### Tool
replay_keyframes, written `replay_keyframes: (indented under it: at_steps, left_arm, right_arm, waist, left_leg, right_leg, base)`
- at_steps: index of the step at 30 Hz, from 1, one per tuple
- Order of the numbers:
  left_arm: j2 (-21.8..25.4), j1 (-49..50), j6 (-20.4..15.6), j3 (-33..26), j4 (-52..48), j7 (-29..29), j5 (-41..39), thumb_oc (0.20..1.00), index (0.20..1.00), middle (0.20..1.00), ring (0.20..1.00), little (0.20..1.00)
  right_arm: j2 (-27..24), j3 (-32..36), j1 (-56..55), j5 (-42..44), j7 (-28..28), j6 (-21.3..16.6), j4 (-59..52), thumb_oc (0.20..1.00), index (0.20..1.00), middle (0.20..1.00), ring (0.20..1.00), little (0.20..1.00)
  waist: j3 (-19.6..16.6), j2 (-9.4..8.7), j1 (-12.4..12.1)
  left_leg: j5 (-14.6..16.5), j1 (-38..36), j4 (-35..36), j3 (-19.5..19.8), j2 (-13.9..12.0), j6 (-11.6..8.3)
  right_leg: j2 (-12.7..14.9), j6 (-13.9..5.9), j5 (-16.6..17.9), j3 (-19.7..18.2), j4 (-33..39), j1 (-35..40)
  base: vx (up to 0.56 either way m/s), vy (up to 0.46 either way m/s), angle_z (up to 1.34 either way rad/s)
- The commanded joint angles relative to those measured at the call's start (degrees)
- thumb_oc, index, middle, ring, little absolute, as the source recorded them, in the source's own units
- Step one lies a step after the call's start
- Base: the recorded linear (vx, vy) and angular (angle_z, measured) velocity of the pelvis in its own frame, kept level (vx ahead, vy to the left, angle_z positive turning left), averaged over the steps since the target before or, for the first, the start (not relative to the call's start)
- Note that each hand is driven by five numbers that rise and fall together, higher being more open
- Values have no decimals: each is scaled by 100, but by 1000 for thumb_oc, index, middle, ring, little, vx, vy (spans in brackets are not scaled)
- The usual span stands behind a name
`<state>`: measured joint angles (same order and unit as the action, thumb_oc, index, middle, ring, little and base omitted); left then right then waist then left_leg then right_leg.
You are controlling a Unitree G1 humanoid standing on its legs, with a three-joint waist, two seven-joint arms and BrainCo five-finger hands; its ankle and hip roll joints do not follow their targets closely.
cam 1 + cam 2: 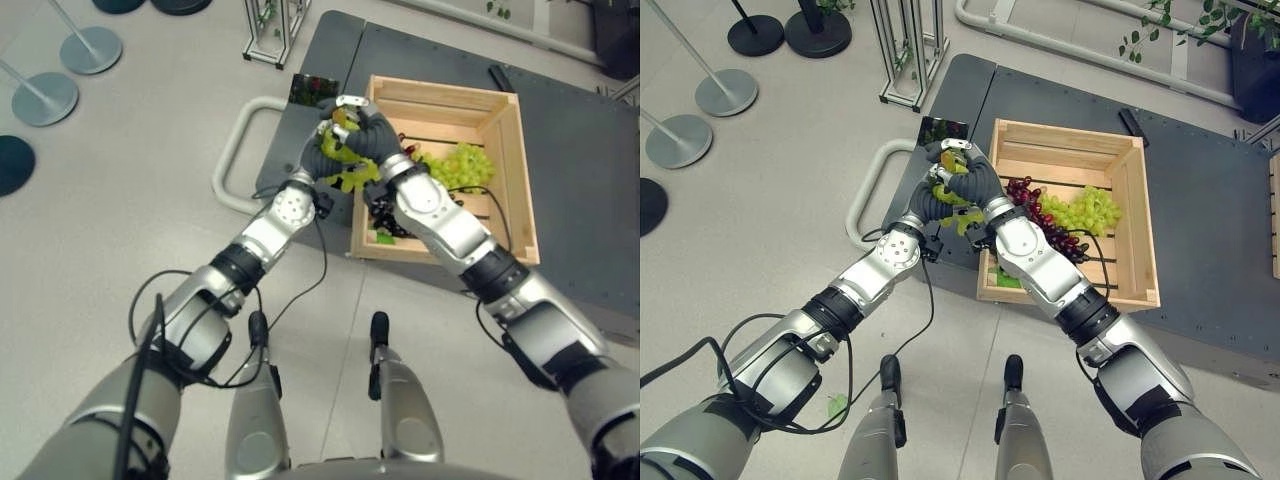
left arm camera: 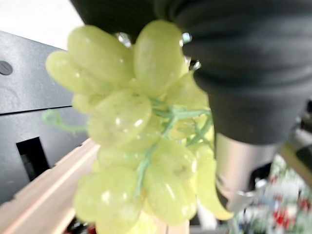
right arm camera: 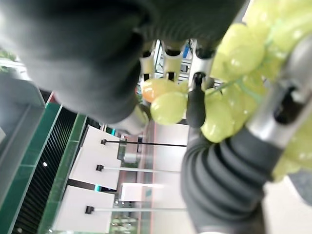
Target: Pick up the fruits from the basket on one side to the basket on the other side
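Both hands met just outside the left side of the wooden crate (image 1: pixel 1140 215), toward its far-left corner. A bunch of green grapes (image 1: pixel 345 165) hung between them, lifted clear of the crate floor. The left hand (image 1: pixel 932 200) and the right hand (image 1: pixel 975 185) were pressed together around the bunch; the right wrist view showed dark-tipped fingers (image 3: pixel 196 100) curled against the grapes, and the left wrist view showed the bunch dangling right beside the left hand's dark cover. Both hands were at it, so this read as a transfer from one hand to the other, though which hand was closed on it and bore the weight could not be told.

Progress appeared early. A second bunch of green grapes (image 1: pixel 1085 210) and a bunch of dark red grapes (image 1: pixel 1045 225) lay on the crate slats, touching one another, and awaited moving. The edge of another wooden crate (image 1: pixel 1274 215) showed at the far right, well apart; the lifted bunch had reached no receiving crate.

The crate rested on a dark grey platform cart (image 1: pixel 1220 190) with a pale tubular handle (image 1: pixel 235 150) at its left end. The floor (image 1: pixel 150 150) was light grey. Round-based stanchions (image 1: pixel 45 98) and a metal frame (image 1: pixel 905 55) stood beyond the cart.
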<state>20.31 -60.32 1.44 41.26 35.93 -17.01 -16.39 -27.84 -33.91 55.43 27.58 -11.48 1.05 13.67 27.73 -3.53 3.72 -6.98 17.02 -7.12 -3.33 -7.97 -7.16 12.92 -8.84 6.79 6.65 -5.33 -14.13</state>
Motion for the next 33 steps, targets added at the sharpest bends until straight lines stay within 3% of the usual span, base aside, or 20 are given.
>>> replay_keyframes:
  at_steps: [1,11,33]
  left_arm:
    - [-441,-540,-124,133,292,268,425,1000,1000,1000,1000,1000]
    - [-636,-823,-62,122,647,146,575,1000,1000,1000,1000,1000]
    - [-1292,-1586,470,776,1832,298,2059,1000,1000,1000,1000,1000]
  right_arm:
    - [160,-26,634,-160,174,-276,-187,200,200,200,200,200]
    - [281,-38,829,-123,255,-281,-157,200,200,200,200,200]
    - [514,-341,1188,-183,434,-252,47,200,200,200,200,200]
  waist:
    - [-556,114,-13]
    - [-558,202,1]
    - [-591,300,116]
  left_leg:
    - [510,209,-368,167,-24,-88]
    - [519,216,-387,177,2,-80]
    - [576,235,-490,134,-4,-67]
  right_leg:
    - [195,-153,-1144,0,-587,52]
    - [206,-148,-1169,-18,-620,55]
    - [192,-153,-1205,-79,-664,27]
  base:
    - [0,0,0]
    - [0,0,0]
    - [0,0,0]
